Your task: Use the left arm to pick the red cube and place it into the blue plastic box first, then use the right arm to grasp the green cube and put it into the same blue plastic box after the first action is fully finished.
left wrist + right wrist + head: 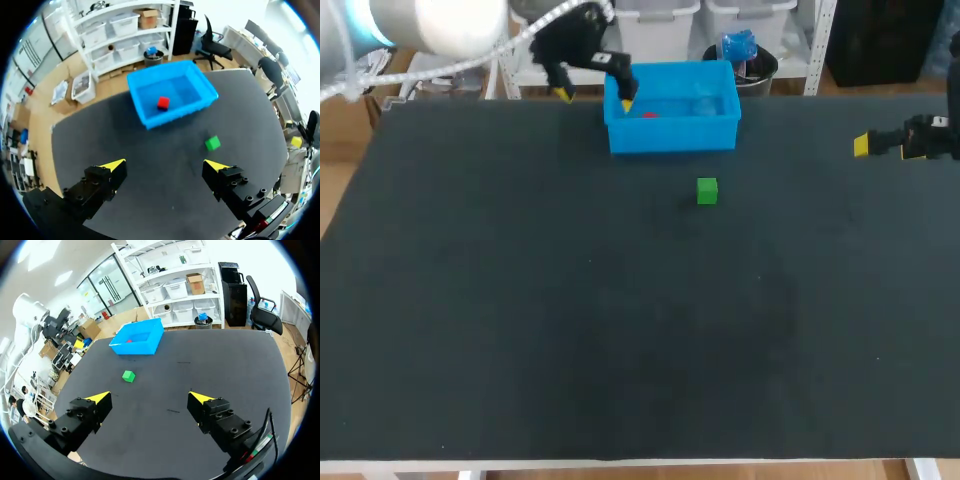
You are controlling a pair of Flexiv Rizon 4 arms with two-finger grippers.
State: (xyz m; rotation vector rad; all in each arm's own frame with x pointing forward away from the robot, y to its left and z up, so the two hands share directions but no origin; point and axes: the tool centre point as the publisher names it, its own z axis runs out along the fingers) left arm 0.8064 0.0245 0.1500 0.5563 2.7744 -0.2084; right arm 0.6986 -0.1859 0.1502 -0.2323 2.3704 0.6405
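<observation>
- Dark desk (pixel 520 330) — blue plastic box (pixel 672 135) near its far edge, red cube (pixel 163 103) inside.
- green cube (pixel 707 191) near the box, well apart from desk edges.
- left fingers (pixel 627 100) apart, at the box's left wall.
- right fingers (pixel 861 145) apart — near the right edge.

A wide rectangular desk (pixel 520 330) with a matte black top spans the scene from left to right. A thin pale edge runs along its near side. A few faint light scuffs mark the dark surface.
</observation>
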